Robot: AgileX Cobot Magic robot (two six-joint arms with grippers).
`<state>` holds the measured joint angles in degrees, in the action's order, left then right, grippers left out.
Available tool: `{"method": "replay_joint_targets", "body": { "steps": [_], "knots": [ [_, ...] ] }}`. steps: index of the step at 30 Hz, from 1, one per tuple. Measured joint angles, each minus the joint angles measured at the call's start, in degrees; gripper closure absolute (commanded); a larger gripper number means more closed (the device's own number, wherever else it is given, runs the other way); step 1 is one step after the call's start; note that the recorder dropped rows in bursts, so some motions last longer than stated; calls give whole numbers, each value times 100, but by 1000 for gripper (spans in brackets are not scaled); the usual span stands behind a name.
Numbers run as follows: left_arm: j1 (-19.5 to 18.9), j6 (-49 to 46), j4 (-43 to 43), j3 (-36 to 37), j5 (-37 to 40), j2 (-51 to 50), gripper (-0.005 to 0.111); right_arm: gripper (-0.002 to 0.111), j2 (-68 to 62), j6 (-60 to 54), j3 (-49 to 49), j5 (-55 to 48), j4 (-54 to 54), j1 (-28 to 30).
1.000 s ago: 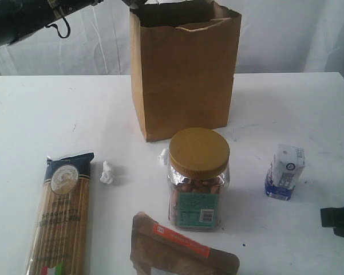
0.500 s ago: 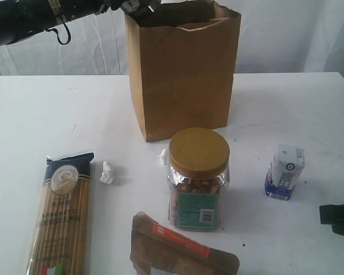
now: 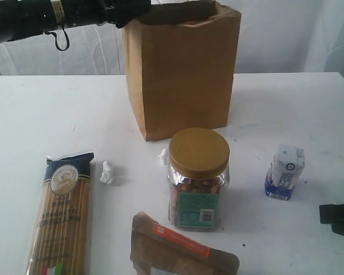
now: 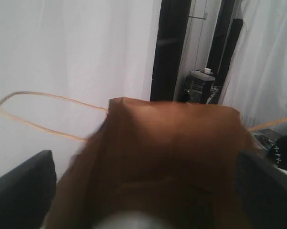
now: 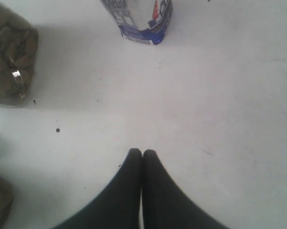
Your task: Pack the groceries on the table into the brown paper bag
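Note:
The brown paper bag (image 3: 183,74) stands upright at the back middle of the table (image 3: 40,120). My left gripper (image 3: 129,8) is at the bag's top left corner. In the left wrist view the left gripper (image 4: 145,164) looks into the bag's mouth (image 4: 176,143), its fingers (image 4: 19,191) wide apart, and a blurred white round thing (image 4: 133,222) lies low between them, touching neither. On the table lie the spaghetti packet (image 3: 60,217), the gold-lidded nut jar (image 3: 198,177), the white-blue carton (image 3: 285,172) and the brown pouch (image 3: 183,252). My right gripper (image 5: 142,151) is shut and empty, low over the table.
Two small crumpled white scraps (image 3: 107,172) (image 3: 162,156) lie between the spaghetti and the jar. White curtains hang behind the table. The right wrist view shows the carton (image 5: 143,19) ahead and the nut jar (image 5: 9,57) to one side.
The left arm has moved right and down to the bag's rim, and the bag's top left corner has shifted a little leftward. The right gripper has stayed put.

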<state>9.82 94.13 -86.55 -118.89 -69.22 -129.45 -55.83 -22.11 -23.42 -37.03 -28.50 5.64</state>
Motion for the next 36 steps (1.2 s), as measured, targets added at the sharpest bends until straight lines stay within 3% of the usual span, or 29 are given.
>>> {"method": "replay_joint_targets", "body": {
  "steps": [12,19,22,25,26,28,36],
  "knots": [
    [-13,-70,166,0,-22,0,2,108,0,0,0,129,-11,0],
    [-479,-129,71,0,-33,93,4,108,0,0,0,215,-11,0],
    [-815,72,-139,0,-22,241,23,108,0,0,0,305,-11,0],
    [-1115,227,-364,0,-12,426,60,108,0,0,0,395,-11,0],
    [-1205,264,-440,0,-12,497,80,108,0,0,0,440,-11,0],
    [-1354,309,-657,0,22,616,106,108,0,0,0,520,-11,0],
    [-1679,1441,-1272,0,38,875,107,108,0,0,0,635,-11,0]
  ]
}}
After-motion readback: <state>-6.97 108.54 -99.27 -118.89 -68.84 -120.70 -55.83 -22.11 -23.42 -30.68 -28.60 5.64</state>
